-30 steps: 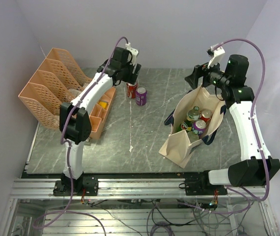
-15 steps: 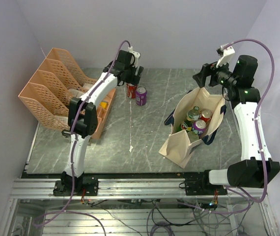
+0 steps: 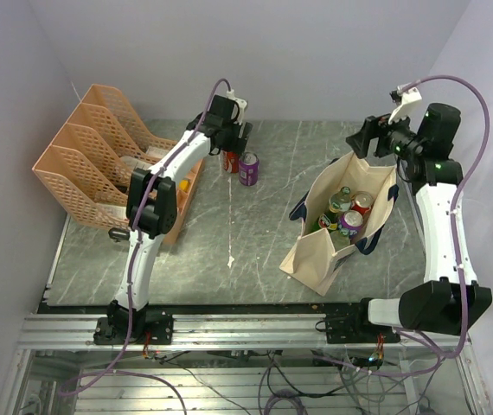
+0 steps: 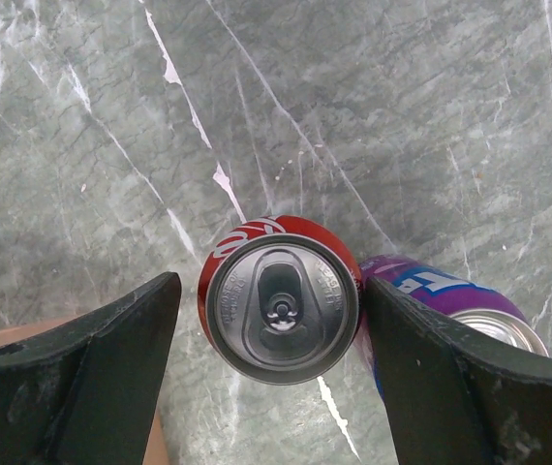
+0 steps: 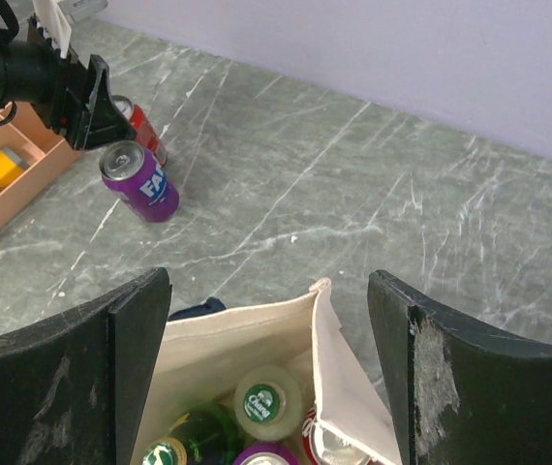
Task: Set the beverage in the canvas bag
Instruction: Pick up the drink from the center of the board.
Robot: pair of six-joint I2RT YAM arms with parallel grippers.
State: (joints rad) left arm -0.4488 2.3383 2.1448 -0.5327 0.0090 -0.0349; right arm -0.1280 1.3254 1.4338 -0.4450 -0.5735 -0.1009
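Now, reading from the near edge outward.

Canvas bag [image 3: 316,255]: it stands on the right half of the table [image 3: 229,259], about midway between the near and far edges, with its mouth open upward. Several cans [image 3: 347,212] already lie inside it.

Right gripper [image 3: 361,140]: it hangs above the far rim of the bag, fingers wide apart and nothing between them. Over the last second it has lifted and drawn back toward the right edge. I take this to mean the mouth of the bag is now free from above for the next delivery.

File trays [image 3: 82,164]: orange, along the left edge toward the far-left corner, and no part of the task.

Purple can [image 3: 248,169] and red can [image 4: 281,310]: both are upright, just beside each other near the far edge and left of the middle. These are the drinks not yet bagged.

Left gripper [image 3: 232,138]: over the same second its arm has stretched farther toward the far edge. The wrist view now looks straight down on the lid of the red can, which sits between the two fingers. The jaws are apart, with a clear gap on one side, and the other finger stands close between the red can and the purple one. I judge the grasp to be lined up but not yet made. Closing should take the red can alone, though the purple neighbour could be nudged.
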